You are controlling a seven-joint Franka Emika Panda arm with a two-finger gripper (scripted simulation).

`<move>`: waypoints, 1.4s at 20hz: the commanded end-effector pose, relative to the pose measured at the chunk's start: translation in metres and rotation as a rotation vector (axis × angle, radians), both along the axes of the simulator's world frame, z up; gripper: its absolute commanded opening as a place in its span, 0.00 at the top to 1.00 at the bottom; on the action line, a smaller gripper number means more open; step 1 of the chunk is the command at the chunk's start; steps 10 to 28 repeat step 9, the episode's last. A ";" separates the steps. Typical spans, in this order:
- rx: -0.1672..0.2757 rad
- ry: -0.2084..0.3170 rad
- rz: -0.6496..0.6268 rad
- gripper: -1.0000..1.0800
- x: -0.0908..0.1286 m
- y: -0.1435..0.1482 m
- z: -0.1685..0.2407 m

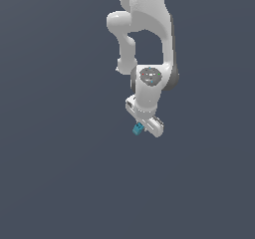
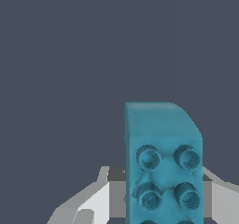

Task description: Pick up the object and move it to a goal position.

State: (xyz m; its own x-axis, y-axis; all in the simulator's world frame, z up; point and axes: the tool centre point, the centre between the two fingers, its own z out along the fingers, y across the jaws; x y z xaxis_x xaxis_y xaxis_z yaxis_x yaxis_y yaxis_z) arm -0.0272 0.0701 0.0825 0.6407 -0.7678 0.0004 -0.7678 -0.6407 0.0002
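The object is a tiny teal-blue block point(image 1: 137, 129) with round studs on its face. In the exterior view it sits at the fingertips of my white gripper point(image 1: 143, 127), which points down and toward the exterior view's left. In the wrist view the block point(image 2: 163, 157) fills the space between the two grey fingers point(image 2: 88, 204), which press against its sides. The gripper point(image 2: 158, 197) is shut on the block. The block's lower end is cut off by the picture's edge. No goal marker shows in either view.
Only a plain dark grey-blue surface lies around the arm point(image 1: 149, 29) in both views. No other objects, containers or edges show.
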 end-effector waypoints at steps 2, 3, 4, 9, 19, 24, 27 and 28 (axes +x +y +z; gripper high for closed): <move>0.000 0.000 -0.002 1.00 0.006 0.019 0.012; 0.000 0.000 -0.002 1.00 0.007 0.023 0.015; 0.000 0.000 -0.002 1.00 0.009 0.026 0.017; 0.000 0.000 -0.001 1.00 0.011 0.031 0.020; 0.000 0.000 -0.001 1.00 0.011 0.031 0.020; 0.000 0.000 -0.001 1.00 0.011 0.031 0.020; 0.000 0.000 -0.001 1.00 0.011 0.031 0.020; 0.000 0.000 -0.001 1.00 0.011 0.031 0.020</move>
